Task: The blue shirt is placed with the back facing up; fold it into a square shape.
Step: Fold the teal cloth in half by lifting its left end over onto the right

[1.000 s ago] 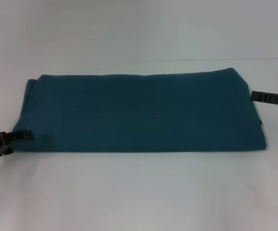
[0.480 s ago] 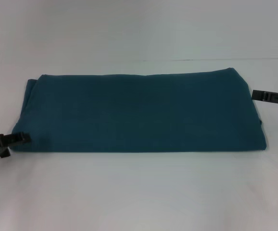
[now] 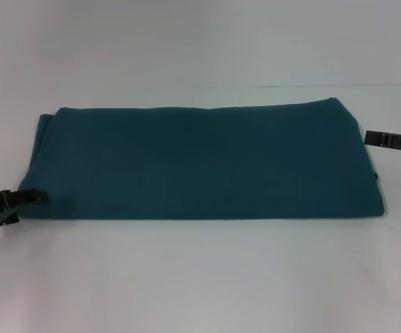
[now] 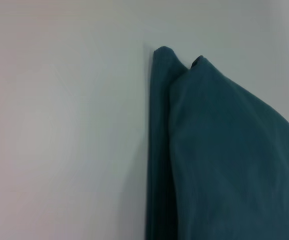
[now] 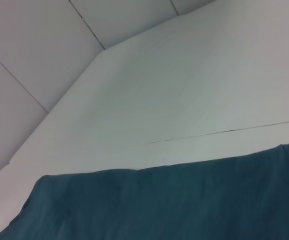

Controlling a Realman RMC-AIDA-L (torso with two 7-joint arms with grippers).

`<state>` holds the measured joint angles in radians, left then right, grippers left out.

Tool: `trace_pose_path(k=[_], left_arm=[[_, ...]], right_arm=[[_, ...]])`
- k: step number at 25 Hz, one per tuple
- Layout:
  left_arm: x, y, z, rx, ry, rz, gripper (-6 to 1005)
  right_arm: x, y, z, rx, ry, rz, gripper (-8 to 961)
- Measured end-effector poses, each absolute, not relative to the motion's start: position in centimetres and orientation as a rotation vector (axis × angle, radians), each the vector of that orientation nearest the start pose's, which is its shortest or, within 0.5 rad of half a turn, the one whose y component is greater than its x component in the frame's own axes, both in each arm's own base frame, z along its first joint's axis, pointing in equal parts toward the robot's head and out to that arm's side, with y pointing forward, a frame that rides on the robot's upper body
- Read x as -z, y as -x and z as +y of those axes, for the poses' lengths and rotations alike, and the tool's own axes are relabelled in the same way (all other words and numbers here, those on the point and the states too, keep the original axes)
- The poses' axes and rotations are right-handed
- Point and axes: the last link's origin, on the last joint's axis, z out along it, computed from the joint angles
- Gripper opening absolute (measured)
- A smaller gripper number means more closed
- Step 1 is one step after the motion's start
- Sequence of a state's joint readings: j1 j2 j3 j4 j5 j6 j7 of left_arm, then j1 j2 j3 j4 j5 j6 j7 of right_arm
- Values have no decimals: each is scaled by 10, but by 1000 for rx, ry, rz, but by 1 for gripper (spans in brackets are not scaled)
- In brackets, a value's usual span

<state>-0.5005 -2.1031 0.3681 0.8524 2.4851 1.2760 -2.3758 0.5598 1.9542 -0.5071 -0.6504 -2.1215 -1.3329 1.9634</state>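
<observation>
The blue shirt [image 3: 200, 163] lies on the white table, folded into a long plain teal rectangle that runs left to right. No lettering shows. My left gripper [image 3: 39, 197] is low at the shirt's near left corner, touching its edge. My right gripper [image 3: 368, 137] is at the shirt's right edge, near the far corner, right beside the cloth. The left wrist view shows a layered folded corner of the shirt [image 4: 219, 150]. The right wrist view shows the shirt's far edge [image 5: 159, 205].
The white table [image 3: 200, 277] stretches in front of and behind the shirt. A thin seam [image 3: 311, 86] crosses the table behind the shirt. A white panelled wall [image 5: 44, 45] stands beyond the table.
The left gripper shifted very slightly at the shirt's near left corner. The right gripper has stayed in place. The shirt has not moved.
</observation>
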Motion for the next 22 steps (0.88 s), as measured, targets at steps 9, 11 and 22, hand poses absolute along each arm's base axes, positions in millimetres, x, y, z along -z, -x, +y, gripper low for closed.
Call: trace_pose_path(k=[9, 11, 22], left_arm=[[-51, 354, 338, 456, 1796, -1813, 904], [-51, 353, 339, 460, 1799, -1811, 904], [-50, 347, 342, 465, 1824, -1805, 904]], right_arm=[[-76, -319, 372, -644, 2165, 1361, 917], [-76, -319, 371, -644, 2165, 1361, 917], [-76, -319, 372, -644, 2163, 1362, 916]])
